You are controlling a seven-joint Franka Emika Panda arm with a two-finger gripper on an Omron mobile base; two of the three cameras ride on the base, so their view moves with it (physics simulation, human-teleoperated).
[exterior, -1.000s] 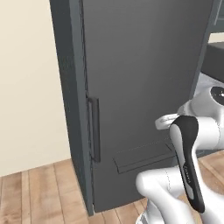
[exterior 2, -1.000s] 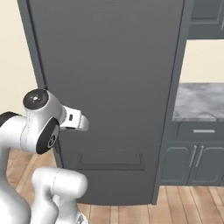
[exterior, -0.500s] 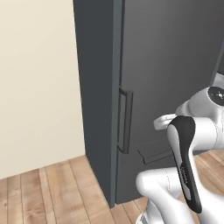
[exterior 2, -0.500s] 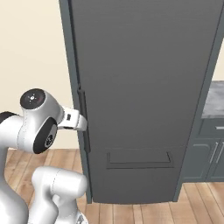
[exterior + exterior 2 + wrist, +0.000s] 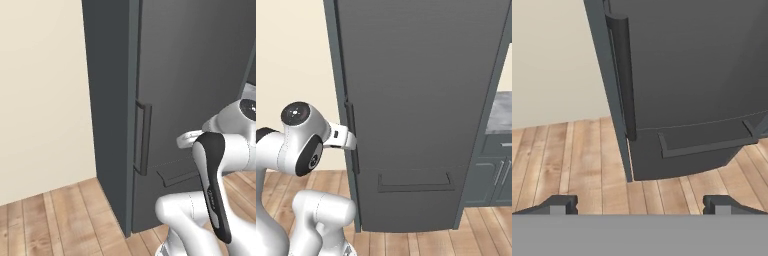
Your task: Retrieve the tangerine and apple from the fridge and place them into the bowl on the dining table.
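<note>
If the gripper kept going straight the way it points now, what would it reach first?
Most likely the lower front of the fridge: the open gripper points at it near the bottom of the vertical handle. Depth is hard to judge.

This is a home kitchen. A tall dark grey fridge (image 5: pixel 421 100) stands closed against a plain cream wall (image 5: pixel 42 90), with a long vertical black bar handle (image 5: pixel 144 137) near its left edge and a drawer front with a protruding horizontal bar handle low on its face. To the right of the fridge, the right base view shows dark grey base cabinets (image 5: pixel 491 172) with slim bar pulls, topped by a grey-white marble counter (image 5: pixel 501 112). Light wooden floorboards (image 5: pixel 567 160) run in front of the fridge and along the wall.
</note>
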